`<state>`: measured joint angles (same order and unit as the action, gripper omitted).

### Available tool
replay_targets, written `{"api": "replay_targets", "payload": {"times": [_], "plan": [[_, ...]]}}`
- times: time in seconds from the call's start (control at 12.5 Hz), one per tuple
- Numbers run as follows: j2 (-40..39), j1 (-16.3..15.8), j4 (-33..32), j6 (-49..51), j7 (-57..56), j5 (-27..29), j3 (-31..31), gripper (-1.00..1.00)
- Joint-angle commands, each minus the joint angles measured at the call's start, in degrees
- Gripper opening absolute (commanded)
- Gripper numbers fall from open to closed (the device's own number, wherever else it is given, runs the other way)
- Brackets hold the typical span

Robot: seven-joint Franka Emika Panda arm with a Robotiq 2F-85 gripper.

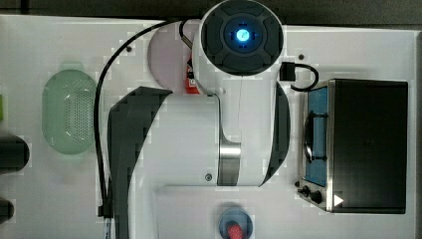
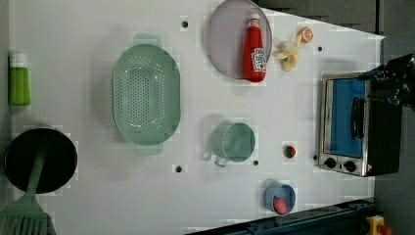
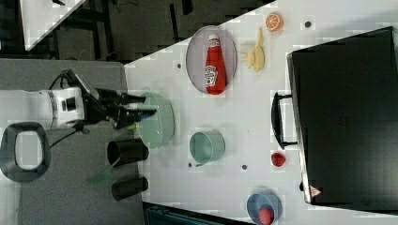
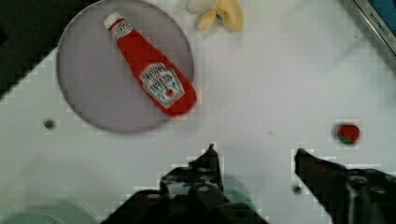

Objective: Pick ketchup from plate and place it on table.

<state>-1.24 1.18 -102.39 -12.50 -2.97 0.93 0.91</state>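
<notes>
The small red ketchup bottle with a white label and whitish cap (image 4: 150, 73) is lying flat on the large, matte, pale lilac-grey round plate (image 4: 88, 100). Its base end is reaching the plate's rim on the side nearest the peeled banana (image 4: 215, 11).

In the wrist view, the black two-finger gripper (image 4: 254, 156) is hovering over the bare white tabletop (image 4: 280, 79), well apart from the bottle, with its fingers spread wide and holding nothing.

The bottle's long axis is running diagonally across the line between the fingertips, so the coming move likely calls for travel toward the plate and a wrist rotation to close across the bottle's narrow width.

The label is carrying a Heinz-style keystone crest; the wording is too blurred to read with confidence.
</notes>
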Motion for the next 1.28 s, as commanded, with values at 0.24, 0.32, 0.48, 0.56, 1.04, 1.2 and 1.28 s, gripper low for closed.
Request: {"api": "replay_targets", "payload": {"times": [0.24, 0.32, 0.48, 0.56, 1.04, 1.2, 1.28], "plan": [[12.02, 5.30, -5.59, 9.58, -0.91, 0.62, 4.17, 0.99], [10.66, 5.29, -5.58, 9.12, -3.50, 0.62, 4.29, 1.00], [7.02, 5.28, -5.43, 7.56, -8.86, 0.64, 4.62, 1.00], [4.99, 5.22, -5.32, 6.27, -10.83, 0.64, 4.76, 1.00], [-7.62, 4.39, -5.09, -4.87, -21.90, 0.64, 6.43, 1.00], [-10.98, 4.28, -5.06, -8.60, -27.10, 0.62, 7.17, 1.00], [-12.53, 4.13, -4.96, -10.55, -29.69, 0.62, 7.42, 1.00]]}}
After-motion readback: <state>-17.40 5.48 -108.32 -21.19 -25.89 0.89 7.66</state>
